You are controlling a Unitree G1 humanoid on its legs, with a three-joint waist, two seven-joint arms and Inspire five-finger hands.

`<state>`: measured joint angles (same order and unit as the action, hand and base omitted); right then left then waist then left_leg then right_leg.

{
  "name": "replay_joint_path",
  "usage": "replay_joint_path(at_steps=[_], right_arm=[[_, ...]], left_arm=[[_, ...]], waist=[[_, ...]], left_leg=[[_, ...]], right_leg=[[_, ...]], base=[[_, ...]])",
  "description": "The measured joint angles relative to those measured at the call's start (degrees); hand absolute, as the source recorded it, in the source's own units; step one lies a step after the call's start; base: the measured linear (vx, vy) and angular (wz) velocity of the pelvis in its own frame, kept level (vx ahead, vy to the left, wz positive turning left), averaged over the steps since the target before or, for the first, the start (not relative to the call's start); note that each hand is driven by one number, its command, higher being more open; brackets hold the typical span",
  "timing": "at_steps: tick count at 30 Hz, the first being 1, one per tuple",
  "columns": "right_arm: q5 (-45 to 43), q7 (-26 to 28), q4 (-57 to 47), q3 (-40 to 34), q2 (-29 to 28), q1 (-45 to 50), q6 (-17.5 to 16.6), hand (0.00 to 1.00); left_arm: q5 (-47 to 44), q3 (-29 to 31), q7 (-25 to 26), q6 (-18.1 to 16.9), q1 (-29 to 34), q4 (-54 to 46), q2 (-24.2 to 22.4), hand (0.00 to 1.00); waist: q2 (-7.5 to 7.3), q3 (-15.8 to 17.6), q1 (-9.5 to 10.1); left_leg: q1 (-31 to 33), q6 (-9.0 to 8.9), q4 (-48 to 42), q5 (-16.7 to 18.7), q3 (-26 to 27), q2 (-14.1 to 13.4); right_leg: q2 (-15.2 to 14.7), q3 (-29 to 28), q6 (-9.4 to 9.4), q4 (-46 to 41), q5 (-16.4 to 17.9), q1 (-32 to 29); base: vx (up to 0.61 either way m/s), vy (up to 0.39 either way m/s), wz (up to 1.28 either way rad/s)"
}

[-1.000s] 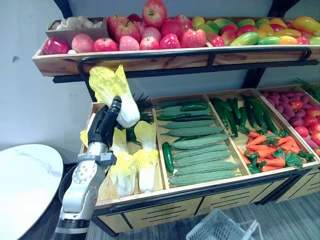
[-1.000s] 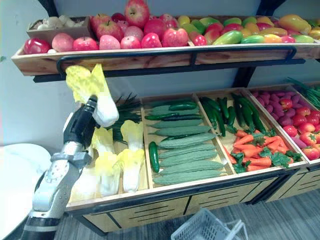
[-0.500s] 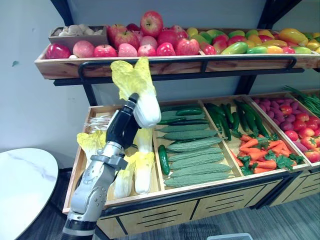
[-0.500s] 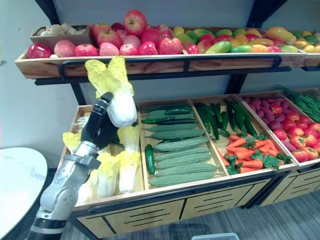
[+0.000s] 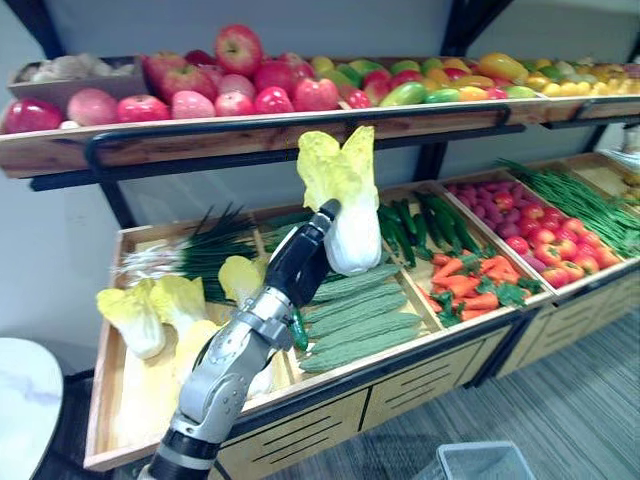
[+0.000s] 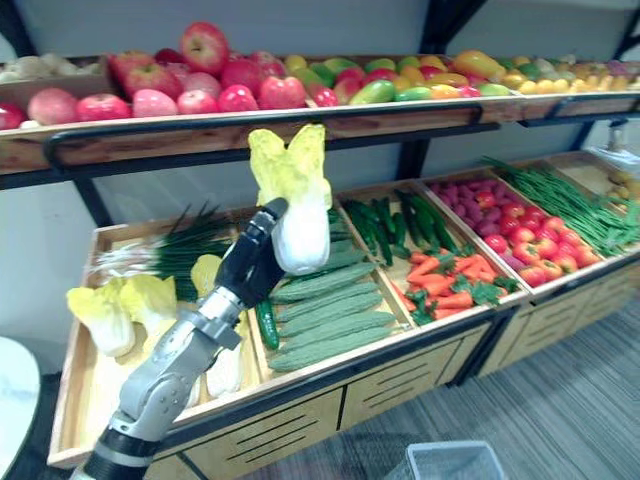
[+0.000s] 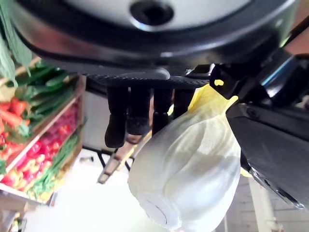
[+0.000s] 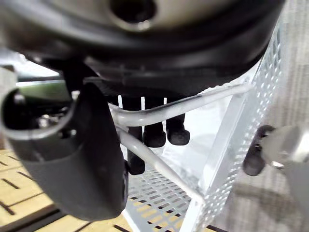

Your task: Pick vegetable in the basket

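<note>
Fingers of your left hand (image 5: 300,266) curl round a napa cabbage (image 5: 347,212); fingers of your right hand (image 8: 88,160) hook the wire handle (image 8: 186,108) of the basket (image 8: 237,140).

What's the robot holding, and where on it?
Left hand grips the cabbage by its white stalk end; right hand holds the basket by its wire handle.

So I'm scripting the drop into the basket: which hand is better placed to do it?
Left. The left hand is curled round the cabbage, held up in front of the shelves. The right hand is curled round the handle of the basket, so it looks occupied carrying it.
</note>
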<state>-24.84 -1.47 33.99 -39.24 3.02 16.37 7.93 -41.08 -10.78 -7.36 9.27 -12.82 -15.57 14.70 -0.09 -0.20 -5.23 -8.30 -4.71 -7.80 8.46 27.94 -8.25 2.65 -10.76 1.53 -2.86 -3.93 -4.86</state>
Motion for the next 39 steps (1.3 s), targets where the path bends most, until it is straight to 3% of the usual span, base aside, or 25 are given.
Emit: replay_joint_path(at_steps=[1,2,3,4,6,8,10,15,22,24,25,28,32,39], right_arm=[[0.02,-0.03,-2.43,0.13,0.57,-0.10,0.53,0.00],[0.04,0.31,-6.81,0.36,2.59,-1.29,1.26,0.00],[0.11,0.37,-10.24,0.53,5.34,-2.40,2.31,0.00],[0.12,0.49,-12.68,0.58,7.37,-2.59,2.78,0.00],[0.31,0.07,-17.93,0.18,9.55,-2.47,3.29,0.00],[1.51,-0.30,-23.63,0.03,9.92,-2.27,3.61,0.00],[3.16,-0.29,-29.57,-0.12,10.06,-2.09,3.97,0.00],[5.68,1.49,-37.71,-0.13,14.25,-2.17,4.71,0.00],[7.15,4.81,-40.36,-0.08,19.32,-2.06,9.98,0.00],[7.72,6.55,-42.09,-0.08,22.22,-2.04,11.53,0.00],[9.12,9.39,-44.95,-0.06,31.09,-2.16,11.65,0.00],[8.99,11.23,-46.82,-0.07,41.41,-4.36,10.53,0.00],[8.86,12.94,-46.81,-0.07,45.43,-7.61,8.05,0.00],[6.58,19.32,-45.15,2.26,54.17,-11.91,8.07,0.00]], left_arm=[[0.03,0.27,1.00,0.00,0.01,-0.01,0.05,0.00],[0.04,1.09,2.62,-0.03,0.00,-0.14,-0.08,0.00],[0.14,1.55,3.65,-0.05,-0.01,-0.39,-0.09,0.00],[0.45,1.53,3.78,-0.03,0.01,-0.67,-0.14,0.00],[1.36,1.56,3.43,-0.01,0.10,-2.11,-0.10,0.00],[1.35,2.42,2.85,0.00,0.16,-4.62,0.79,0.00],[1.31,4.00,1.94,0.00,0.41,-7.03,2.03,0.00],[1.33,5.23,-1.00,-0.02,1.38,-9.82,4.40,0.00],[1.93,5.24,-3.88,-0.02,1.80,-9.85,6.69,0.00],[2.29,5.25,-3.91,-0.03,1.79,-9.85,7.95,0.00],[2.32,5.25,-3.86,-0.15,1.79,-9.83,8.89,0.00],[2.29,5.26,-3.44,-0.60,1.81,-9.83,10.64,0.00],[2.28,5.27,-3.45,-1.91,1.82,-9.84,12.24,0.00],[2.31,4.28,-5.23,-3.04,1.80,-9.83,13.27,0.00]], waist=[[-0.44,0.07,0.24],[-0.34,0.06,1.10],[0.56,0.09,1.65],[1.33,-0.24,1.72],[1.75,-0.25,1.16],[1.18,0.23,0.97],[0.31,0.89,1.19],[0.87,1.41,2.21],[0.78,1.80,2.68],[0.87,1.76,2.83],[1.63,1.30,2.88],[1.96,1.18,3.12],[1.44,1.27,3.11],[1.47,1.03,3.17]], left_leg=[[0.62,0.83,-2.34,0.48,-2.25,0.03],[1.96,2.41,-5.97,1.90,-7.79,0.34],[2.17,1.92,-7.60,3.31,-12.95,0.55],[1.97,1.10,-7.60,4.05,-14.69,0.57],[0.86,1.21,-6.02,4.80,-13.62,0.69],[0.24,0.62,-5.19,5.40,-11.77,0.86],[-0.20,1.19,-5.17,6.08,-10.40,1.12],[-1.98,1.49,-4.18,7.97,-7.37,2.07],[-1.32,1.70,-3.68,9.26,-5.24,2.55],[-1.03,1.65,-3.51,9.22,-4.73,2.62],[-1.46,1.50,-3.29,9.20,-4.94,2.75],[-1.65,1.46,-3.28,9.18,-5.44,2.14],[-1.35,1.43,-3.19,9.21,-6.22,2.60],[-0.59,1.39,-3.28,9.22,-5.95,3.12]], right_leg=[[0.12,-2.01,-0.02,-0.47,0.01,-0.15],[0.45,-5.97,-0.10,-1.15,0.06,-0.90],[1.52,-9.01,0.26,-1.77,0.25,-1.70],[2.30,-10.28,0.27,-2.42,0.24,-2.53],[3.09,-11.22,0.42,-3.48,-0.14,-4.01],[3.63,-12.84,1.65,-3.85,-1.07,-4.87],[3.70,-14.13,1.88,-2.81,-1.61,-5.15],[1.49,-8.61,1.98,-3.05,-1.72,-6.34],[-0.92,-3.47,2.13,-1.15,-1.86,-7.23],[-1.47,-2.76,2.66,0.66,-3.78,-7.00],[-1.81,-1.85,3.42,2.03,-8.05,-6.78],[-1.20,-1.54,3.21,2.30,-8.29,-6.12],[-1.72,-1.14,3.35,2.65,-8.41,-5.99],[-2.45,-1.46,3.48,4.93,-9.95,-5.90]], base=[[0.01,-0.022,-1.41],[-0.01,-0.010,-1.67],[-0.02,0.041,-1.71],[-0.03,0.055,-1.15],[-0.03,0.061,-0.60],[-0.07,0.049,-0.51],[-0.11,0.033,-0.43],[-0.09,0.081,-0.39],[-0.05,0.090,-0.17],[0.07,0.065,-0.17],[0.16,0.051,-0.08],[0.09,0.007,-0.01],[-0.02,-0.001,0.09],[0.00,0.008,-0.02]])
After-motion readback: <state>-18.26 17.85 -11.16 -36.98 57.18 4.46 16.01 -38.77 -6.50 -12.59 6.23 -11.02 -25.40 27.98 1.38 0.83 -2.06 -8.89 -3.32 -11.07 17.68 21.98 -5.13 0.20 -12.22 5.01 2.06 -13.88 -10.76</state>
